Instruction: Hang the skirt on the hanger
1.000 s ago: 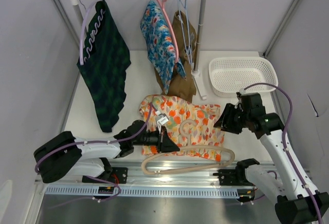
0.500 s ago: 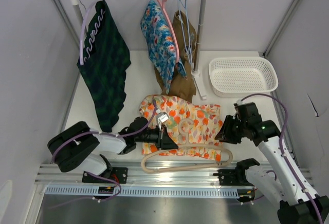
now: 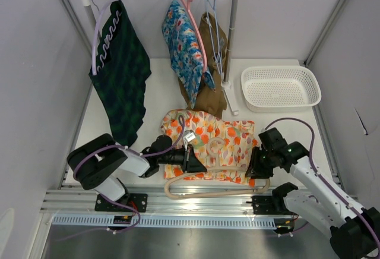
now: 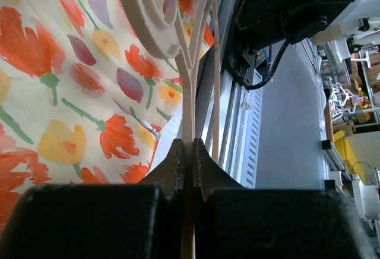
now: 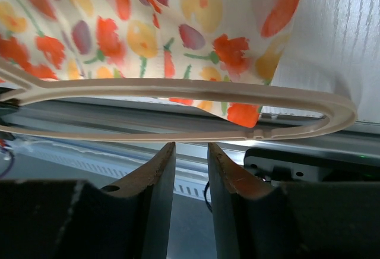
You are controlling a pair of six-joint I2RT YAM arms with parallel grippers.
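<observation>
Floral skirt (image 3: 221, 133) lies flat at the desk's (image 3: 157, 89) near edge, a beige hanger (image 3: 209, 195) across its hem. The left fingers (image 4: 175, 165) clamp the hanger; the right fingers (image 5: 151, 176), narrowly parted and empty, sit just short of its rounded end.

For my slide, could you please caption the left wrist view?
Left jaws shut on beige hanger, floral skirt beneath its hook.

Bright, even light; sharp focus across skirt (image 5: 59, 9)
</observation>
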